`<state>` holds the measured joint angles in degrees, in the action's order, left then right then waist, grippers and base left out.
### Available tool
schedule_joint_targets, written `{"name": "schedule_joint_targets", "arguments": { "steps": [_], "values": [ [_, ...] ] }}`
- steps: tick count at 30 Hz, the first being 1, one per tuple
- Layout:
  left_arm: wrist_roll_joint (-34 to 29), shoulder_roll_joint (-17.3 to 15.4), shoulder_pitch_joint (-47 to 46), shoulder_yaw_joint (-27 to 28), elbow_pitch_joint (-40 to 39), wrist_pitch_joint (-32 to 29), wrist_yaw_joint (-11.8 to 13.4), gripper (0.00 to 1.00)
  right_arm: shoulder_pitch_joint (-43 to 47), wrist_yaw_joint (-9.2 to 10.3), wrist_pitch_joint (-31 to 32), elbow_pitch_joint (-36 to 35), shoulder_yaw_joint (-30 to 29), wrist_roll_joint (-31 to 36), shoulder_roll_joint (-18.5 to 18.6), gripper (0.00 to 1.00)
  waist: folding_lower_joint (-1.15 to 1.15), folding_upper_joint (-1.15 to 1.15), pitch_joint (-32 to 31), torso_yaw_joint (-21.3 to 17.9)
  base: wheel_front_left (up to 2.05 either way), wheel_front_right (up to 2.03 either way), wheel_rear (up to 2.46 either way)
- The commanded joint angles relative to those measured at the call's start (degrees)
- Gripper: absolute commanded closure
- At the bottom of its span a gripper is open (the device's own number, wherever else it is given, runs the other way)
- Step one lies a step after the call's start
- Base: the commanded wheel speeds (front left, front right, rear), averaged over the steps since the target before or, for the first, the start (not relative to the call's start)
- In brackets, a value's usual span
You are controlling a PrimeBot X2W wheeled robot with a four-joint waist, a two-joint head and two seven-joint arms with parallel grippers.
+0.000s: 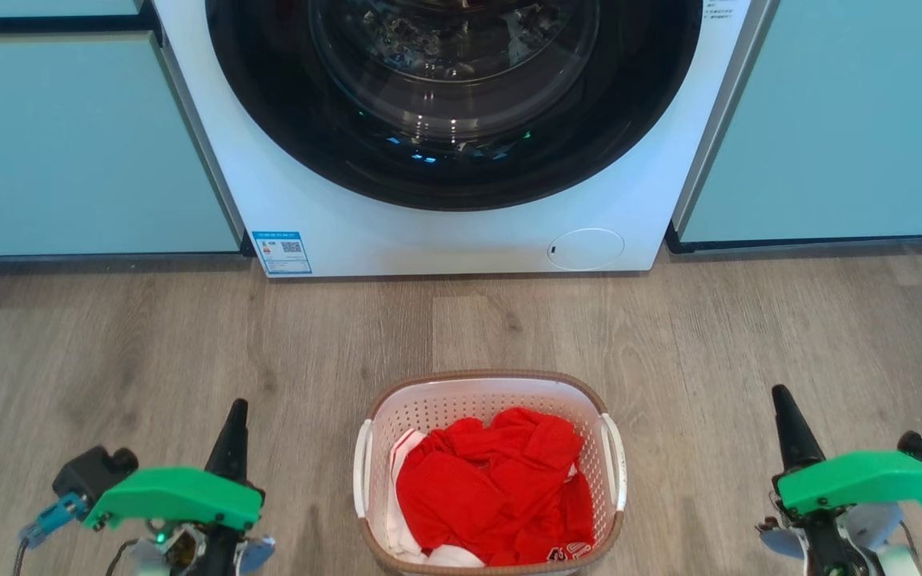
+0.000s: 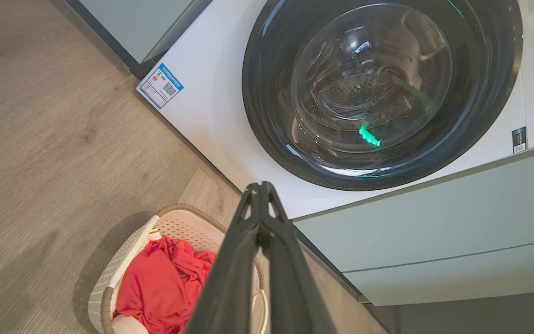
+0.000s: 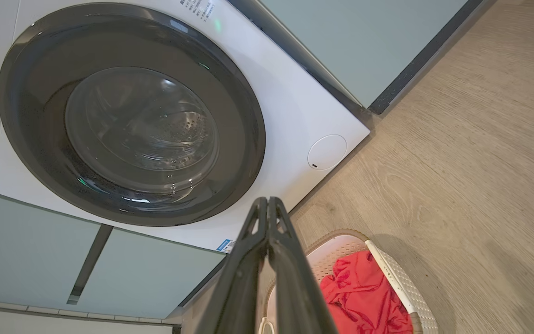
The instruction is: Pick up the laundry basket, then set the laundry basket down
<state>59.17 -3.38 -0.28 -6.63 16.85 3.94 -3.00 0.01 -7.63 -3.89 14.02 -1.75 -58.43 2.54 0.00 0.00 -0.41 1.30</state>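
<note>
- Wood-look floor [image 1: 109,336] runs up to a white washing machine [image 1: 397,232].
- At lower left, the left gripper [image 1: 235,420] hovers clenched, empty.
- Between both grippers, the laundry basket [image 1: 483,375] stands on the floor, holding red clothes [image 1: 493,488].
- At lower right, the right gripper [image 1: 783,404] is clenched, empty.

Before you, a white front-loading washing machine [image 1: 429,240] stands between pale teal cabinets [image 1: 69,144], its dark round door [image 1: 453,96] shut and glinting. A blue label [image 1: 282,253] marks its lower left corner. Grey-brown wood-look floor [image 1: 189,336] lies in front, evenly lit.
</note>
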Motion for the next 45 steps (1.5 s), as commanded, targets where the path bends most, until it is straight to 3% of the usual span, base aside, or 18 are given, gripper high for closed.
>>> {"name": "schedule_joint_targets", "arguments": {
  "steps": [1,45],
  "values": [
    [2.1,-0.8,-3.8,2.2,-2.2,-0.4,-0.4,1.0,-3.1,0.08,0.7,-1.5,0.3,-2.1,1.3,1.0,0.0,0.0,0.0,0.0,0.0,0.0,0.0],
    [30.0,-0.7,-5.5,10.2,-2.8,-7.9,-3.9,1.0,-5.7,0.13,8.0,-0.3,-2.8,-30.5,1.4,1.0,0.0,0.0,0.5,-1.1,0.0,0.0,0.0]
  ]
}}
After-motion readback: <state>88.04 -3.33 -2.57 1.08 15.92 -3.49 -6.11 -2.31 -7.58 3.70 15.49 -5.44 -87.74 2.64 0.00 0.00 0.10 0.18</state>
